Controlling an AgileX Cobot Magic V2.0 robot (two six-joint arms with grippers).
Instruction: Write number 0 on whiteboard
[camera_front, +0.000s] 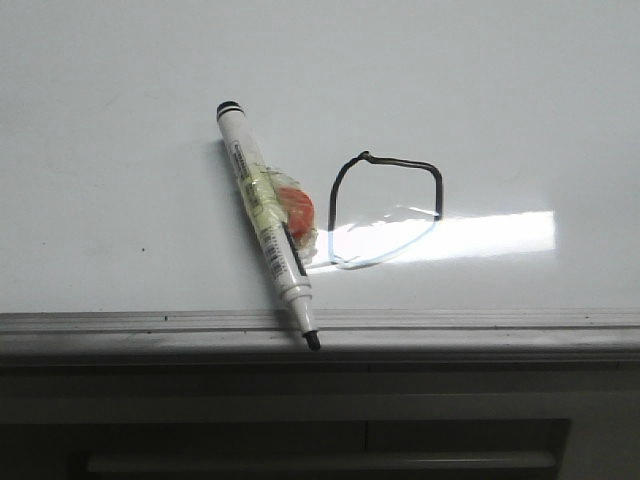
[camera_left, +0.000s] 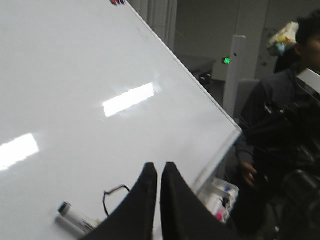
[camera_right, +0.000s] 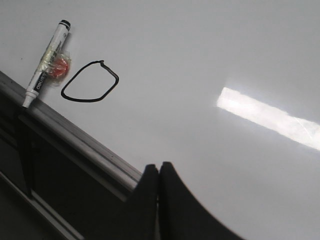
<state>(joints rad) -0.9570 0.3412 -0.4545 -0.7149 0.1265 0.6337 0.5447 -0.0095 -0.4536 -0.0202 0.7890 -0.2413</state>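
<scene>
1. Lying flat and filling most of the front view: the whiteboard (camera_front: 150, 120), glossy white, with a grey metal edge strip (camera_front: 450, 322) running along its near side.
2. Sitting on the whiteboard near that edge strip, right of centre in the front view: the number 0 (camera_front: 437, 190), a thin black, squarish, lopsided loop, closed all the way round in the right wrist view (camera_right: 111, 86).
3. Cutting across the loop's lower part in the front view: a bright rectangular glare patch (camera_front: 480, 236), washing out the line there.
4. Resting just beside the loop on its left, not touching it: a marker (camera_front: 255, 190), white-barrelled, black cap end pointing away, uncapped black tip overhanging the edge strip.
5. Clinging to the marker's middle: clear tape with something orange-red (camera_front: 297, 210) under it.
6. Hovering over the board, holding nothing: the left gripper (camera_left: 158, 169), dark fingers nearly pressed together with only a thin slit between them.
7. Hanging above the board's edge, well apart from the loop and marker: the right gripper (camera_right: 159, 170), jaws pressed together, pinching nothing.
8. Sitting past the far corner of the board in the left wrist view: a person (camera_left: 280, 115) in dark clothing.
</scene>
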